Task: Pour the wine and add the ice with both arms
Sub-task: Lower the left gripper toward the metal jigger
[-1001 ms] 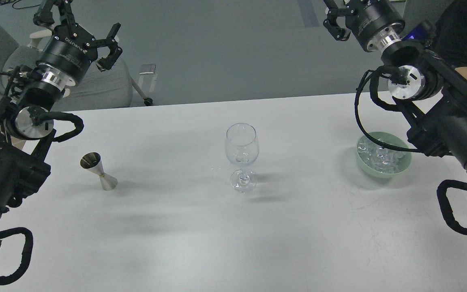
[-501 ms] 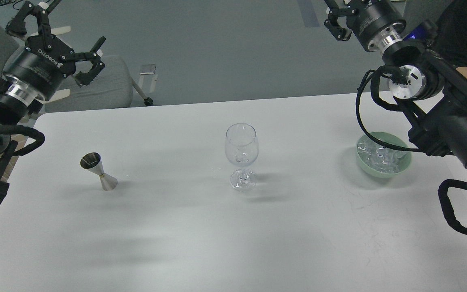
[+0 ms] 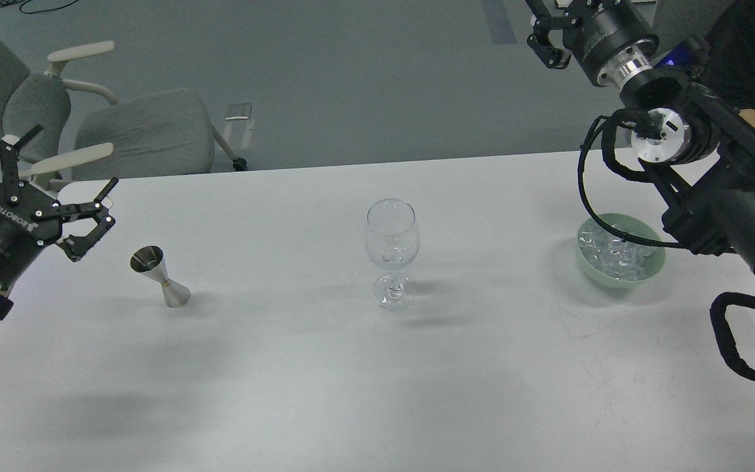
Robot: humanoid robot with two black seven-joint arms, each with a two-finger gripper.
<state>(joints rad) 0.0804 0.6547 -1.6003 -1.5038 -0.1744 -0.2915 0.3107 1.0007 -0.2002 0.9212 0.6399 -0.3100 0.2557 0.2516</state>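
Your left fingers (image 3: 50, 187) are spread apart, empty, just left of the jigger (image 3: 159, 276). Your right fingers (image 3: 551, 29) run off the top edge; I cannot tell their state. The ice (image 3: 617, 252) lies in the bowl (image 3: 654, 269), well below them, on the desk (image 3: 351, 393). The glass (image 3: 390, 252) stands mid-desk.

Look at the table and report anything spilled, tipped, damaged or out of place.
Nothing stands out. The wine glass stands upright at the table's middle, the jigger upright to its left, and the ice sits inside the green bowl on the right. No puddle or loose cube shows.
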